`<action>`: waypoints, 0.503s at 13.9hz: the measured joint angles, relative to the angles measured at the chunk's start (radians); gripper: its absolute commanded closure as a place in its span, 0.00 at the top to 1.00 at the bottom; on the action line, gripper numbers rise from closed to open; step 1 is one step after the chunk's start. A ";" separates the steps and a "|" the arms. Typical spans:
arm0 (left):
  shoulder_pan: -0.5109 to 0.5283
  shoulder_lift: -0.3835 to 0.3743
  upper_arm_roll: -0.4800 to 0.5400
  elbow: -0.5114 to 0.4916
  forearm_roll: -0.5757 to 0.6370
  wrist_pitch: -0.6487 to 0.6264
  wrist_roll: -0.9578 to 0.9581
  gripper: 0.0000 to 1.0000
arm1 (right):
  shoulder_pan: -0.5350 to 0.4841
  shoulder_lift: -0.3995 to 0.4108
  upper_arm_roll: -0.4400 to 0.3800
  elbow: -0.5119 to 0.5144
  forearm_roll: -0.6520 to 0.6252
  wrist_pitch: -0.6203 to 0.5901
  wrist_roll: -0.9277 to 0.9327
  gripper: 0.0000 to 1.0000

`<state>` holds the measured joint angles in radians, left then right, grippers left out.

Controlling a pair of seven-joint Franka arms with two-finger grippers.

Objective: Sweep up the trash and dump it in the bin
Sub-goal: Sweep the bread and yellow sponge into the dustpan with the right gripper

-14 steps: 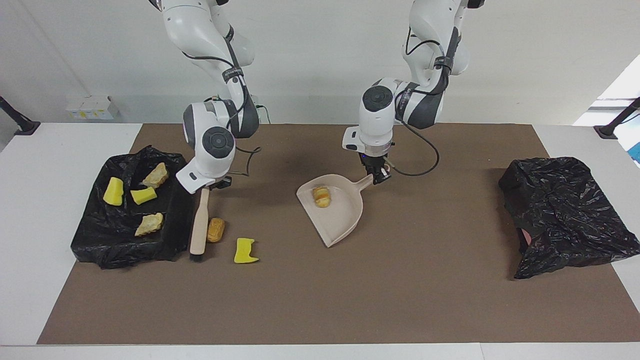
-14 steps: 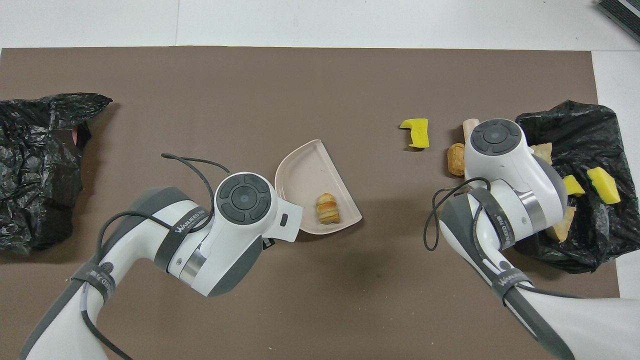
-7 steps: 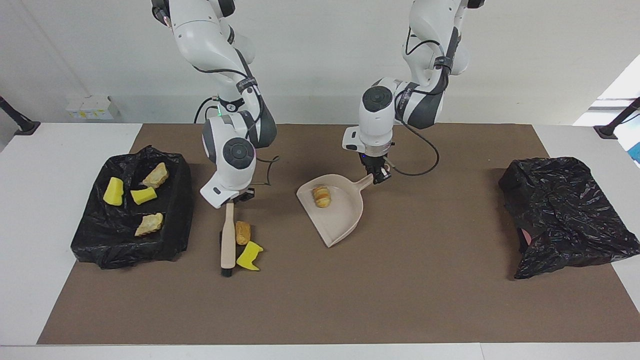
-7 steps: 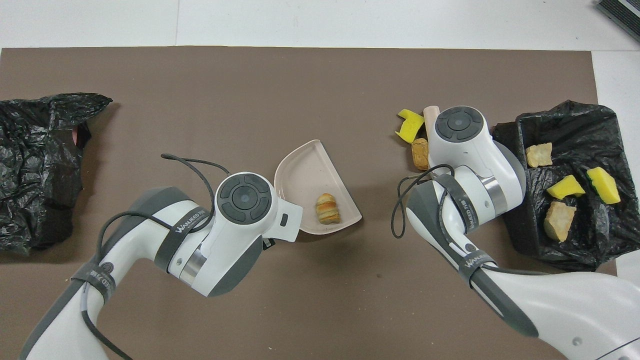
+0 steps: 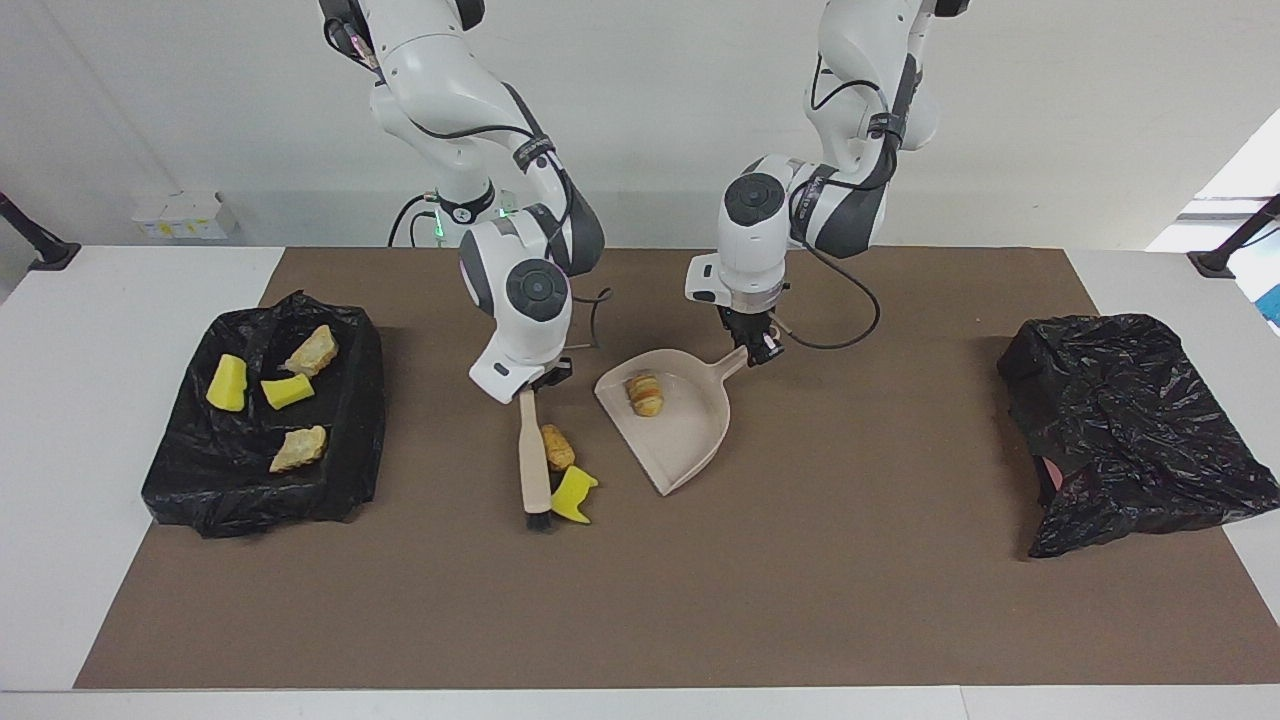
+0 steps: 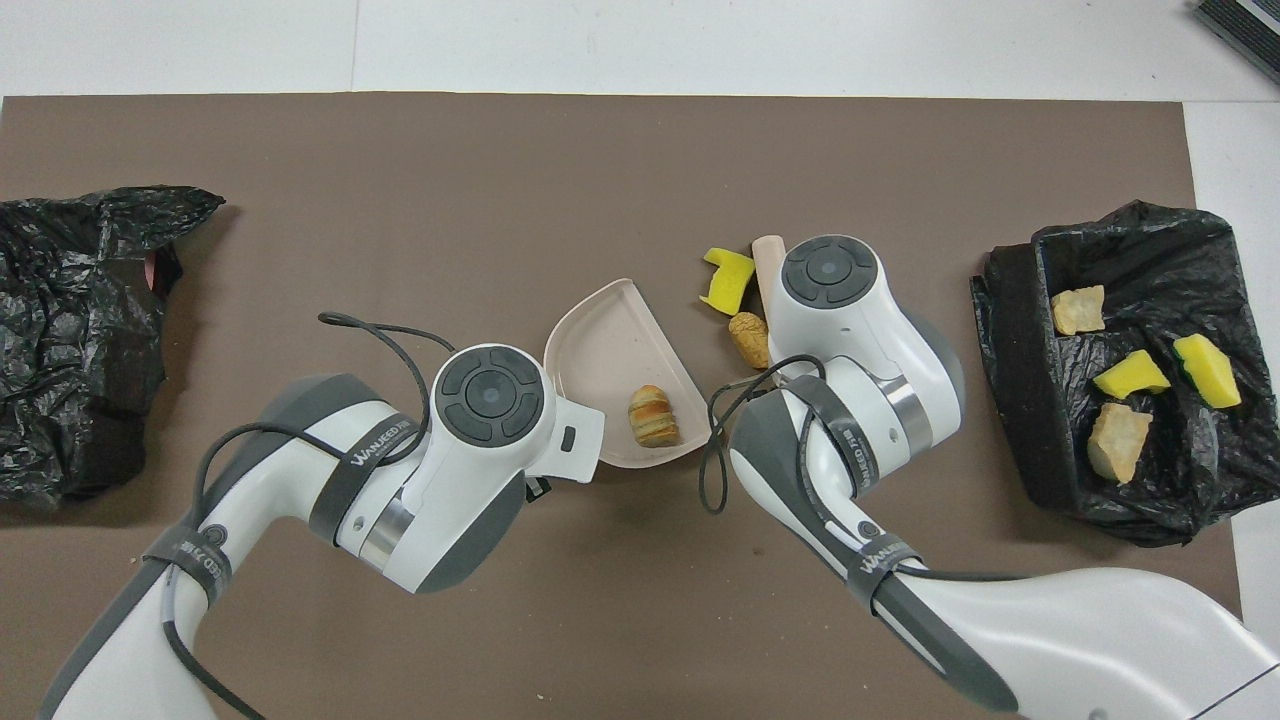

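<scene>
1. Right gripper [image 5: 537,385] is clamped on the brush [image 5: 533,462], with two trash bits [image 5: 565,470] touching it.
2. Left gripper [image 5: 757,352] grips the dustpan [image 5: 680,430] handle — one croissant piece [image 5: 645,393] lies inside.

The right arm came in from its base with the elbow bent and the wrist turned steeply down. The right gripper [image 5: 543,378] sat low over the mat, clamped on a brush handle [image 5: 531,450]. The left arm was folded at the elbow, its forearm pointing down. The left gripper [image 5: 757,350] was closed on a dustpan handle [image 5: 733,363]. In the overhead view both wrist housings covered the fingers.
</scene>
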<state>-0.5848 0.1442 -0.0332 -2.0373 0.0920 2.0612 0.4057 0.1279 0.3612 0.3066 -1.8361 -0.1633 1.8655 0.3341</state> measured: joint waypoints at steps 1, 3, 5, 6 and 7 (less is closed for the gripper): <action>0.000 0.000 0.000 -0.001 0.000 -0.004 -0.003 0.00 | 0.000 0.000 0.020 0.000 0.020 -0.013 0.000 0.00; 0.000 0.000 0.000 -0.006 0.000 -0.009 -0.006 0.00 | 0.000 0.000 0.059 0.000 0.056 -0.041 0.000 0.00; 0.000 0.000 0.000 -0.014 0.000 -0.010 -0.009 0.00 | 0.000 -0.003 0.108 0.000 0.086 -0.072 0.000 0.00; 0.000 0.000 0.000 -0.015 0.000 -0.010 -0.010 0.00 | 0.001 -0.005 0.132 0.000 0.103 -0.082 0.000 0.00; 0.000 -0.001 0.000 -0.017 0.000 -0.010 -0.010 0.00 | 0.002 -0.005 0.155 0.000 0.121 -0.088 0.000 0.00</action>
<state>-0.5845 0.1433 -0.0328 -2.0544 0.0916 2.0508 0.3953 0.1295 0.3563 0.4617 -1.8365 -0.0422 1.7772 0.3340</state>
